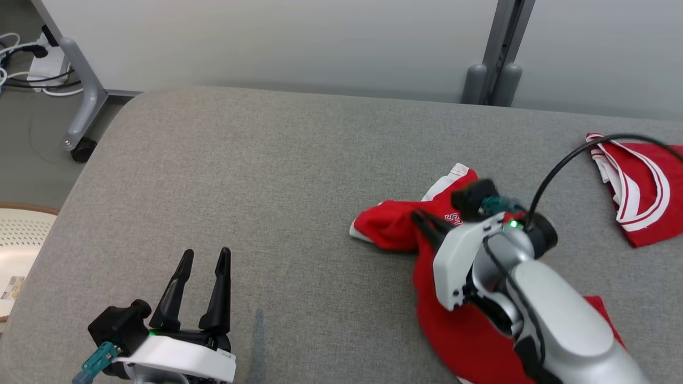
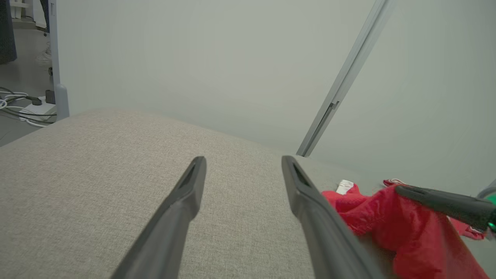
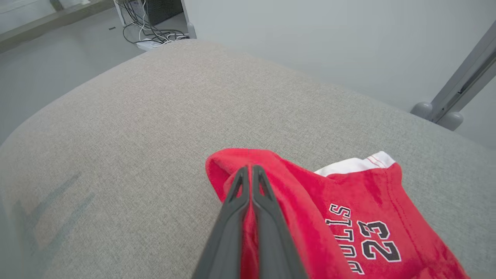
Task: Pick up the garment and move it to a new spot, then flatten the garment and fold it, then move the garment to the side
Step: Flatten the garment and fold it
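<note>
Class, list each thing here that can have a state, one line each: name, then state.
left gripper: open, holding nothing.
right gripper: shut on the red jersey.
red jersey: crumpled, one fold pinched by the right gripper.
second red garment: lying folded flat, touched by neither gripper.

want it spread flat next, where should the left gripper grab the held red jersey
Probably the bunched left corner of the red jersey, from the left: it stands proud, faces the open left gripper, clear of where the right gripper pinches.
</note>
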{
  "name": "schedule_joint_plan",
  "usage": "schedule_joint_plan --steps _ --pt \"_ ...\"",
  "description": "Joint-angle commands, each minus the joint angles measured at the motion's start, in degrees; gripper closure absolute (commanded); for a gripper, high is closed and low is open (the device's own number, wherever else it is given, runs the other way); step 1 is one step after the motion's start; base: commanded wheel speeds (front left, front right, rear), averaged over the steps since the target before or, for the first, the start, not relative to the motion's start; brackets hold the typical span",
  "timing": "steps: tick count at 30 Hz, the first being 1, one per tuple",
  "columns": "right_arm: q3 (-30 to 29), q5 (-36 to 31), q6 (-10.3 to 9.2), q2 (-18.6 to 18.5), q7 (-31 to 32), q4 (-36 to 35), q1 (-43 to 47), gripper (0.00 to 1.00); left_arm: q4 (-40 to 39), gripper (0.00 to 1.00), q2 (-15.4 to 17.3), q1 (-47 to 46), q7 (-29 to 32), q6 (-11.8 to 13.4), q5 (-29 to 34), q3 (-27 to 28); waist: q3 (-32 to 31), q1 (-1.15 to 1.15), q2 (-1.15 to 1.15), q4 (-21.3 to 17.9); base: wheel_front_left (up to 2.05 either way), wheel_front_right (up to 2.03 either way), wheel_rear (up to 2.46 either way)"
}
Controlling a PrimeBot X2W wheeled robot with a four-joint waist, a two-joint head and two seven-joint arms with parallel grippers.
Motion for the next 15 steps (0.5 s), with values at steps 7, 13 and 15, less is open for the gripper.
schedule_joint_plan --steps 7,13,15 --pt "-8.45 -0.84 0.01 0.67 -7.43 7.09 -7.39 1.0 -0.3 0.0 0.9 -2.38 -0.09 -0.13 -0.6 -0.79 1.98 0.0 0.0 0.5 0.0 0.0 0.0" --pt "-13.06 -0.48 0.01 0.93 -14.9 15.78 -12.96 1.0 -0.1 0.0 1.8 -3.49 -0.09 -0.13 -1.15 -1.82 4.29 0.0 0.0 0.02 0.0 0.0 0.0" --pt "-14.92 -1.41 0.0 -0.14 -17.39 20.15 -15.19 1.0 -0.26 0.0 2.08 -4.41 -0.09 -0.13 -1.3 -2.24 5.12 0.0 0.0 0.12 0.0 0.0 0.0"
